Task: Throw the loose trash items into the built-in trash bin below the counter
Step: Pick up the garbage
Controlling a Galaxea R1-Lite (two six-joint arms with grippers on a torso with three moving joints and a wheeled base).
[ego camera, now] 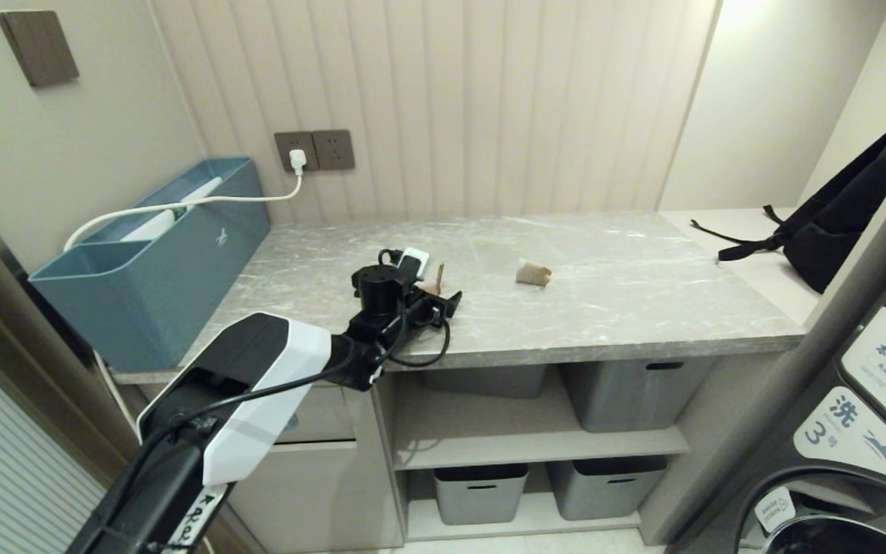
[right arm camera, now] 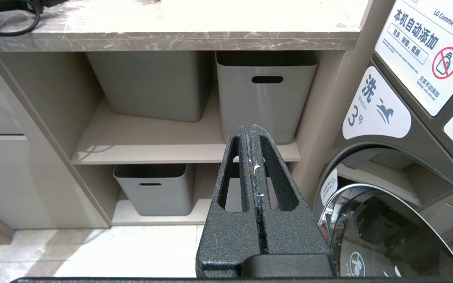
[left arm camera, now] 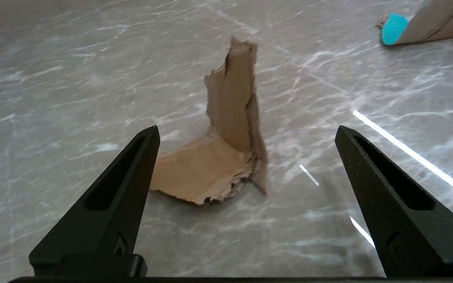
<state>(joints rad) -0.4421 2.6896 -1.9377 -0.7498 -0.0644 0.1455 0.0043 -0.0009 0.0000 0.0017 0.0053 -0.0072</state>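
My left gripper [ego camera: 439, 300] [left arm camera: 247, 127] hovers low over the marble counter [ego camera: 604, 308], fingers wide open and holding nothing. A torn tan paper strip [left arm camera: 210, 165] [ego camera: 440, 278] sits just beyond the fingertips, one half flat and the other standing upright. Farther right lies a beige crumpled wad [ego camera: 533, 272] [left arm camera: 435, 19] with a turquoise scrap [left arm camera: 393, 28] at its end. The built-in trash bin [ego camera: 328, 419] is the beige cabinet front below the counter, mostly hidden by my left arm. My right gripper [right arm camera: 250, 127] is shut and empty, parked low facing the shelves.
A teal-blue box [ego camera: 158, 261] stands at the counter's left end, with a white cable running to a wall plug [ego camera: 298, 160]. A black backpack [ego camera: 835, 215] leans at the far right. Grey tubs [ego camera: 631, 392] [right arm camera: 266, 94] fill the shelves. A washing machine [ego camera: 874, 431] stands on the right.
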